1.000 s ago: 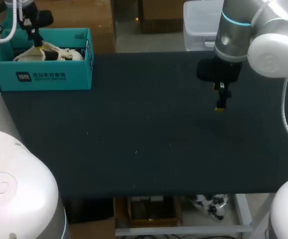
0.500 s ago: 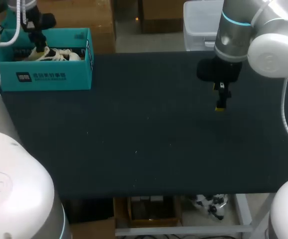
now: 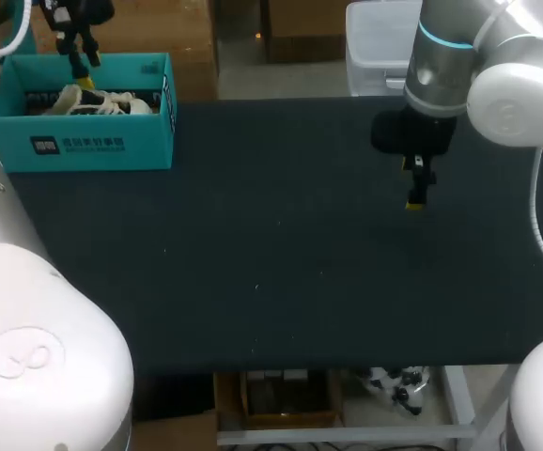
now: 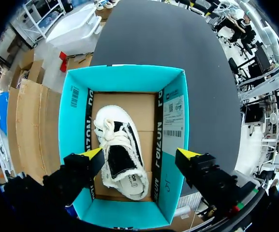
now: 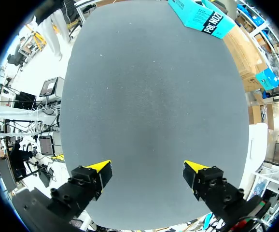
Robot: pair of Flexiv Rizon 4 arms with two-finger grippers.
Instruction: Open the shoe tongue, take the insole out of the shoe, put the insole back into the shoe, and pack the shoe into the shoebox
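Inside the blue shoebox lies the white shoe. Above it hangs the left gripper, spread wide, holding nothing. Over the dark table, the right gripper is spread wide too.

**Shoe in its box at the far left corner**

The shoebox stands at the far left corner of the table. The shoe lies inside it on the box floor, lengthwise between the long walls. The left gripper hangs above the box, over the shoe and apart from it. The right gripper hangs over the table's right half, nearer the far edge, well apart from the box.
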